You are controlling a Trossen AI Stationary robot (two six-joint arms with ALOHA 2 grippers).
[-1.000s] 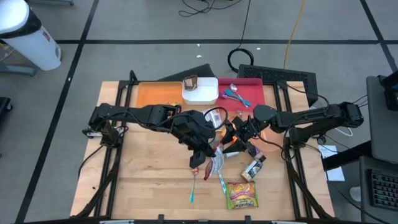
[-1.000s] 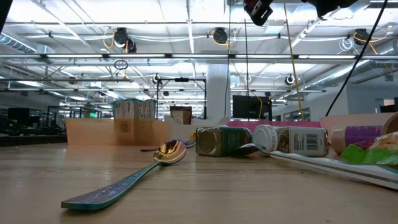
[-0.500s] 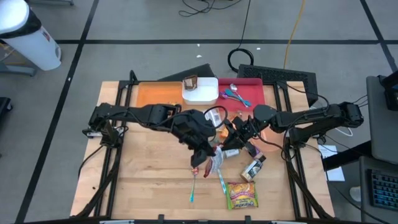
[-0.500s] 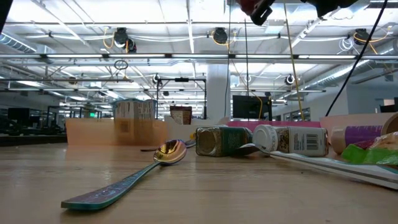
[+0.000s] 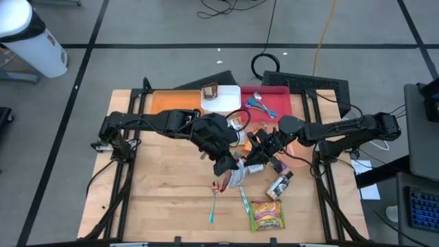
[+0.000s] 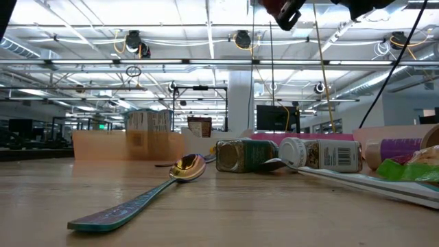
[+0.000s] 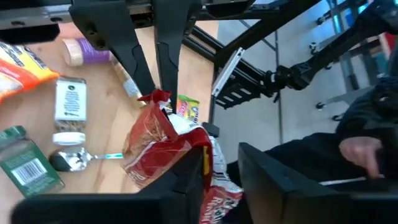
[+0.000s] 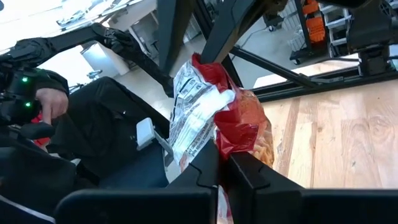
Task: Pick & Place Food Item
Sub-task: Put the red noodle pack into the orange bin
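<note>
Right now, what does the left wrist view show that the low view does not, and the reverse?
Only the left wrist view: the red crinkled snack bag held up off the table, with the left end effector at it. Only the low view: the tan cardboard carton, the ceiling lights and the gold-bowled teal-handled spoon. Both: the white-labelled spice jar.

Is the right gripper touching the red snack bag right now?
Touching. In the right wrist view the right gripper has its fingers pinched shut on the lower edge of the red snack bag, which sticks up from between them, clear of the table.
</note>
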